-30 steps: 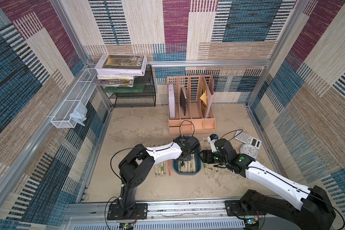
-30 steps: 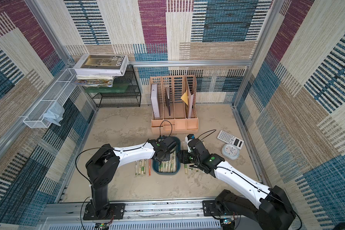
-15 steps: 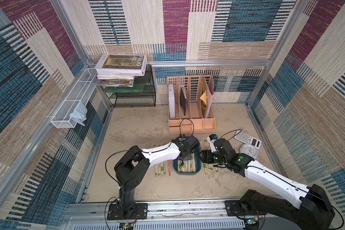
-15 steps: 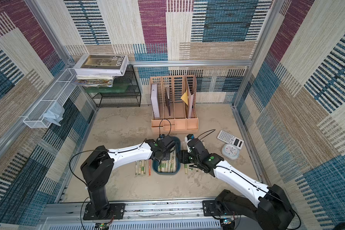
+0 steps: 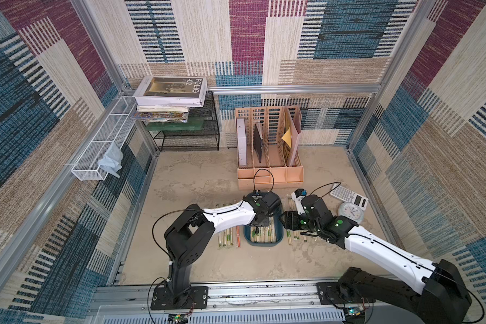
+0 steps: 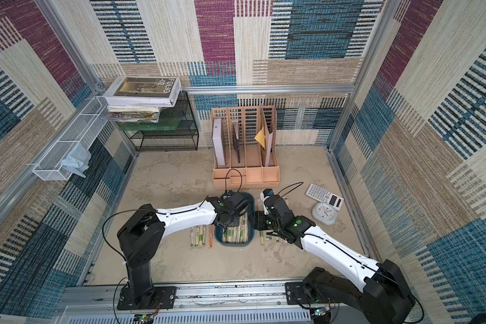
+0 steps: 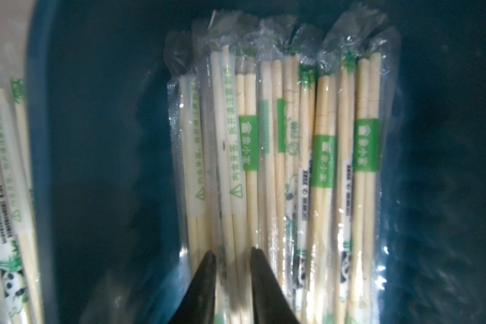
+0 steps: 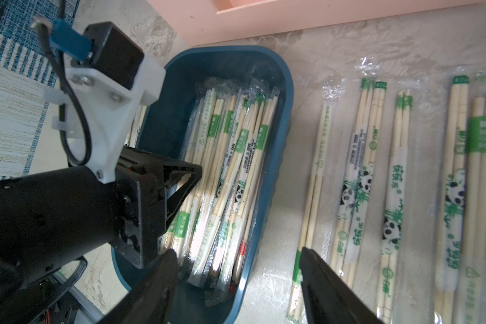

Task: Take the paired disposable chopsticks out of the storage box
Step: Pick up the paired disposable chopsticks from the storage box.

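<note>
One chopstick pair (image 7: 233, 224) between fingers, not yet pinched, L gripper (image 7: 233, 266) closing; R gripper (image 8: 239, 252) spread astride box (image 8: 288, 92) rim.

Walls (image 5: 247, 42) of woven patchwork in blue, maroon, cream and tan blocks with striped bands close the cell on three sides, framed by aluminium posts and a cross rail (image 5: 292, 89). The table (image 5: 197, 179) is a mottled beige, stone-like surface, evenly lit with only soft shadows. Straight beyond the left hand (image 7: 230, 258) a peach slotted file organizer (image 5: 270, 176) stands near the back wall. Farther off, to that hand's outer side, a black mesh rack (image 5: 191, 137) fills the corner with a stack of books (image 5: 171, 92) on top. A white wire basket (image 5: 101, 146) hangs on the side wall past it, a pale cloth (image 5: 110, 162) drooping from its near end.
</note>
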Controlling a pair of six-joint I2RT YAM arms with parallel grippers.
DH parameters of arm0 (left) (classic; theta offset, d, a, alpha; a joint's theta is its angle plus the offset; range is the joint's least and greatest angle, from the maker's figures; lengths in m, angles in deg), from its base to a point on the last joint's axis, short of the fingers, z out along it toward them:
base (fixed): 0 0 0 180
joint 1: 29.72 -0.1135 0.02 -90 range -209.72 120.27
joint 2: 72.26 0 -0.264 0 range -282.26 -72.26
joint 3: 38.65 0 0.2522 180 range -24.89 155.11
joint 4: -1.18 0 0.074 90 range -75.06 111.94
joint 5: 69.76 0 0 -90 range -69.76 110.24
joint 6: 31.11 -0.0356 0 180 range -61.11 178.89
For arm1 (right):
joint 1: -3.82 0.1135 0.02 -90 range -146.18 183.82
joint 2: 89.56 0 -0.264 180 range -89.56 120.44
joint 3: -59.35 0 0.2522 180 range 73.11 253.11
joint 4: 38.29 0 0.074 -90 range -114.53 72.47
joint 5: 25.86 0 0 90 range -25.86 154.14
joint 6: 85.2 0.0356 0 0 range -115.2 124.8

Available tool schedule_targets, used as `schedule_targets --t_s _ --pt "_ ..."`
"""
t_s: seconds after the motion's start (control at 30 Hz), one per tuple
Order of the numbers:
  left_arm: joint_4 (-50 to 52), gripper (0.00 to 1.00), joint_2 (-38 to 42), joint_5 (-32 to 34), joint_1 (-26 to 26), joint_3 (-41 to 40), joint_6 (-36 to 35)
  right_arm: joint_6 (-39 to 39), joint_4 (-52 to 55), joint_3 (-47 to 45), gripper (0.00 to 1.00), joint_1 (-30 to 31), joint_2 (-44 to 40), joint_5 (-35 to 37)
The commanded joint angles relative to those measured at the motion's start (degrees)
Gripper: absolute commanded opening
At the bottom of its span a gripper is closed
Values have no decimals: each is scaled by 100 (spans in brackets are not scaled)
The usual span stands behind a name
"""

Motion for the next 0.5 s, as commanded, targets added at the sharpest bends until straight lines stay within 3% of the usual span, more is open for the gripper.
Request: schedule_targets --t_s 0.0,0.47 --pt "4 22 -65 71 -12 -2 -28 -66 46 28 72 -4 -25 14" --pt "22 12 150 -8 -12 14 -60 -79 57 88 72 -9 -38 -18"
